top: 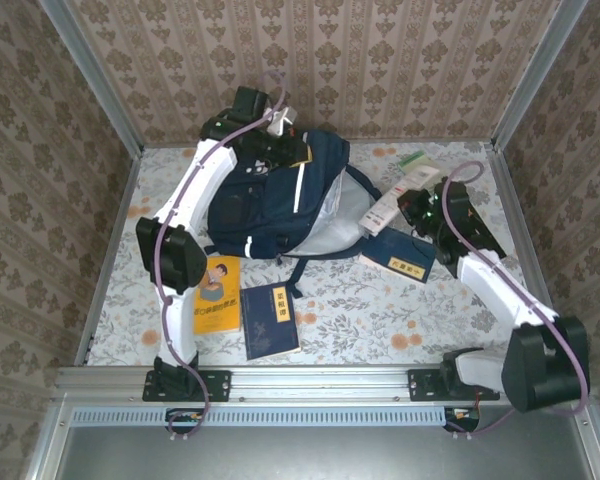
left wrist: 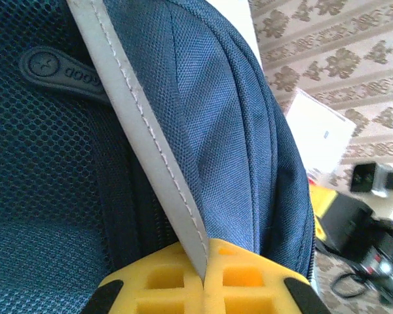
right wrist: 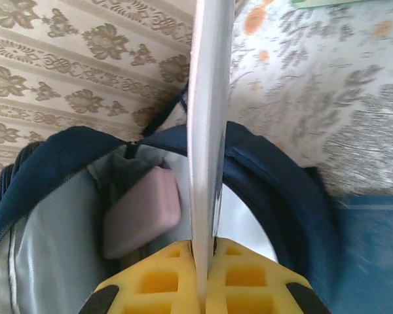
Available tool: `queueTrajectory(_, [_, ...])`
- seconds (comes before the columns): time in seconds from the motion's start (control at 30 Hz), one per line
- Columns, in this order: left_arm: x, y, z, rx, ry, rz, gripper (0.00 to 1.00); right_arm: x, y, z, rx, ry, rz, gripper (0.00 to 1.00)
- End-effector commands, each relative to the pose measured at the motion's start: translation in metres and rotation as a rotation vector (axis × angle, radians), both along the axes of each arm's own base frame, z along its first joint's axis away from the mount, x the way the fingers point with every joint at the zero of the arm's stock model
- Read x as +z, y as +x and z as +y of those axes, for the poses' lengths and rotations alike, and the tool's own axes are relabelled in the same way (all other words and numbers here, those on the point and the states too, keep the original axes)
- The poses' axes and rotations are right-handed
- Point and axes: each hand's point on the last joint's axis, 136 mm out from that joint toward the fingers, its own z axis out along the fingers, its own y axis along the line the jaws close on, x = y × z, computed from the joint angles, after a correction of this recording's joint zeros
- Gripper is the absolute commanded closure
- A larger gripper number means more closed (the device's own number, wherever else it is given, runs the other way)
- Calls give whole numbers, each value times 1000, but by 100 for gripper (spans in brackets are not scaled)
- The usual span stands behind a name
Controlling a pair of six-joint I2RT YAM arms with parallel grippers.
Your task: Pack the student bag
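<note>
The student bag (top: 270, 200), navy with white stripes, lies in the middle of the table, its main compartment gaping toward the right and showing pale grey lining (right wrist: 39, 248). My left gripper (top: 280, 150) is at the bag's far top, shut on a white reflective stripe (left wrist: 144, 137) of the bag (left wrist: 229, 131); the yellow fingers (left wrist: 249, 275) pinch it. My right gripper (top: 405, 212) is at the bag's open mouth, shut on a thin white flat item (top: 383, 210), seen edge-on (right wrist: 206, 98) above the opening. A pink block (right wrist: 141, 209) lies inside the bag (right wrist: 46, 170).
A yellow book (top: 218, 293) and a blue book (top: 270, 320) lie in front of the bag. A dark blue book (top: 398, 258) lies under the right gripper. A green-and-white packet (top: 418, 165) sits at the back right. Patterned walls enclose the table.
</note>
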Motion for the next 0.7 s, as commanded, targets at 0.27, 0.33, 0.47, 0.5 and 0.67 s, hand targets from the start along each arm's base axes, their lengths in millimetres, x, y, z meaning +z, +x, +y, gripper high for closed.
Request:
queueTrajectory(0.27, [99,-11,2,-71,-298,-130,100,24,70,111,83,207,-241,100])
queueTrajectory(0.33, [102,-11,1,-73,-311,-128,100,12,77,132,87,238,-217,100])
queueTrajectory(0.47, [108,-8,4,-63,-328,-132,100,-22,93,170,81,294,-175,98])
queueTrajectory(0.5, [109,-7,5,-57,-332,-132,100,-32,97,182,90,307,-155,97])
queueTrajectory(0.67, [109,2,15,-32,-344,-126,100,-51,103,255,241,352,-136,82])
